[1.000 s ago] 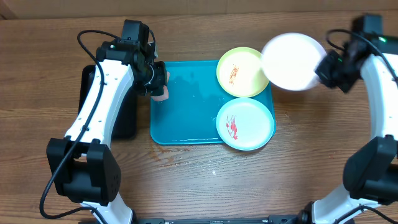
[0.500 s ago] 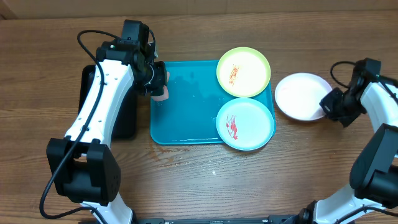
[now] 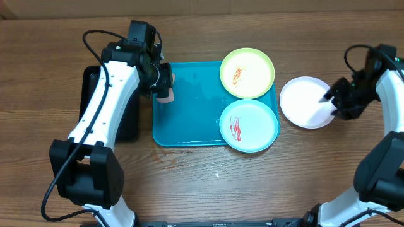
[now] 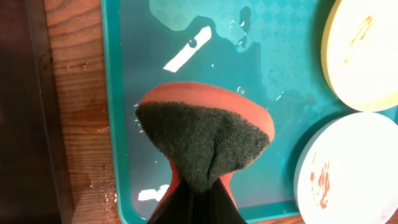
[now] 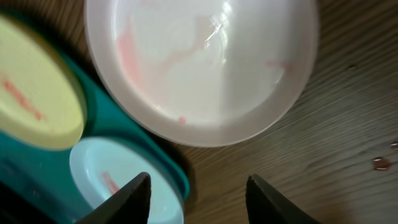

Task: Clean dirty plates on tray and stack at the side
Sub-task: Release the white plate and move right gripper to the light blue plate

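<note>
two smeared plates wait on the teal tray [image 3: 189,123] while a third sits off it at the side. nearest the robot's base, the mint-green plate [image 3: 249,125] lies in the tray's near right corner with a red smear across it. just beyond, close against it, the yellow-green plate [image 3: 247,72] carries an orange streak at the far right corner, its rim hanging over the tray's edge. to the right, the white plate [image 3: 306,102] rests flat on the wooden worktop [image 3: 202,170], just beside the tray, with faint pink traces visible in the wrist view. the right claw [image 5: 199,198] hangs at that plate's right edge, fingers apart and nothing between them. at the tray's far left, the left claw [image 4: 194,205] is clamped on an orange sponge [image 4: 205,134] with a dark scouring face, above wet, bare tray floor. a black tray [image 3: 129,120] lies to the left, partly under the arm. by the look of it, about a third of the job is done, and the stack so far is one plate.
</note>
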Controlling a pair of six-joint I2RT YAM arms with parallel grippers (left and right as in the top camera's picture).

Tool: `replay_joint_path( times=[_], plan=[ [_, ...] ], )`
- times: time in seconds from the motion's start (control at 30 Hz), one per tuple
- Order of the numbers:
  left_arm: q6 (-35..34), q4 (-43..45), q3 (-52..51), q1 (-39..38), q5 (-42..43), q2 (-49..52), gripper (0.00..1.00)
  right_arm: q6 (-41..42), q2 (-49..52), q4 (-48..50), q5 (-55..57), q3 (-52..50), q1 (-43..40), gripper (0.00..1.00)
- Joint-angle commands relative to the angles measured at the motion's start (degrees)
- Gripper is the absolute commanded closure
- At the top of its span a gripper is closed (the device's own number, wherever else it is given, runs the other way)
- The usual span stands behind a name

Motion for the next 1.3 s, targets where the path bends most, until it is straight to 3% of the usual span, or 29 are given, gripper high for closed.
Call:
replay_joint_path(
  times=[0.0,0.2,0.4,0.7,0.8,1.0,1.27],
  plan=[
    [-0.79,0.04,0.79,-0.81,-1.66,-0.74,0.96,-8.00,-1.25,-2.05,-5.73,-0.07,5.14,0.48],
    [-0.79,0.04,0.79,-0.85,-1.55,-0.74,0.96,-6.75,-1.25,-1.73,-2.51,-5.90,15.37,0.53],
    [-0.81,0.04,0.79,-0.85,-1.49,-0.74,0.96,1.90,-1.25,1.95,8.35,-11.56,23.30,0.56],
    [-0.79,-0.20,0.79,-0.85,-1.49,-0.74,0.96,4.50,-1.20,9.27,12.13,-17.18,26.49,0.61],
    [-0.79,-0.22,0.79,-0.85,-1.49,-0.74,0.96,4.90,-1.20,11.23,12.09,-19.23,26.49,0.67],
    [-0.79,-0.44,0.79,-0.85,-1.49,-0.74,0.96,4.85,-1.22,12.00,11.96,-19.56,26.49,0.96],
    [-0.81,-0.61,0.79,-0.85,-1.46,-0.74,0.96,4.22,-1.27,12.26,7.26,-18.45,28.85,0.96]
  ],
)
